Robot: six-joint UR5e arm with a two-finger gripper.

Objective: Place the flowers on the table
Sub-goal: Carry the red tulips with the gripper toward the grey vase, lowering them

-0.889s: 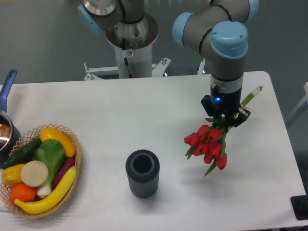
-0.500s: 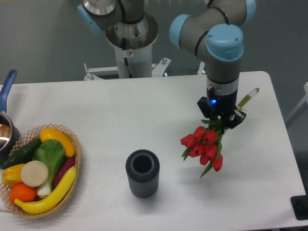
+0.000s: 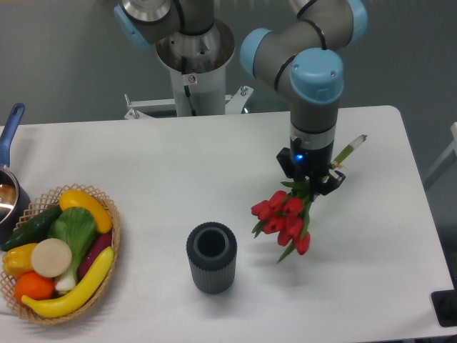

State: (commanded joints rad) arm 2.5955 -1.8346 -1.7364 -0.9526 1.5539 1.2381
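— One bunch, operator: your flowers (image 3: 283, 218) sit right of centre in the frame, clamped in the tool (image 3: 308, 179) where leaves meet stems. Is that what you see?

— Yes. You can trace the long axis as a diagonal: red heads low and to the left, pale green stems running up and to the right, the cut ends poking out past the tool toward the upper right.

— And the tool itself?

— Closed on the flowers; its dark fingers pinch the bunch just above the blooms, a small blue light glowing on the body above. Whether the lowest heads touch the counter (image 3: 214, 157) you cannot tell from this view; a faint shadow lies under them.

— Describe the materials for me.

— You have glossy, rounded red tulip heads, pointed green leaves among them, and thin, straight stems. The counter is white, smooth and matte, with rounded corners.

— What stands nearby?

— Lower left of the flowers, apart from them, you see a dark ribbed cylinder (image 3: 211, 257) standing upright, its mouth open. At the far lower left sits a round woven wicker basket (image 3: 113, 239) holding smooth plastic-looking fruit and vegetables: yellow bananas, an orange, a green leafy one. A pot with a blue handle (image 3: 10, 132) peeks in at the left edge.
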